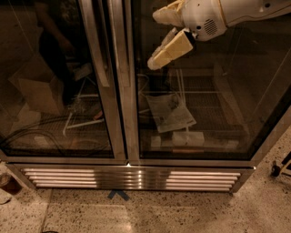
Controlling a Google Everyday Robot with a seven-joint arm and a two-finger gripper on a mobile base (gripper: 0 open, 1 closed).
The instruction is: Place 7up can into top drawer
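Cream gripper (155,40): upper right, in front of the glass fridge doors (218,104); fingers spread, holding nothing.
7up can: you see neither it nor the top drawer.
Handling: probably light, thin-walled, slick; grip mid-body, gently.

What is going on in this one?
The robot's arm reaches in from the upper right. Its tool hangs open and empty in front of a glass-door cooler with both doors shut. No 7up can or drawer is in view. A sheet of paper lies inside, on the bottom rack.
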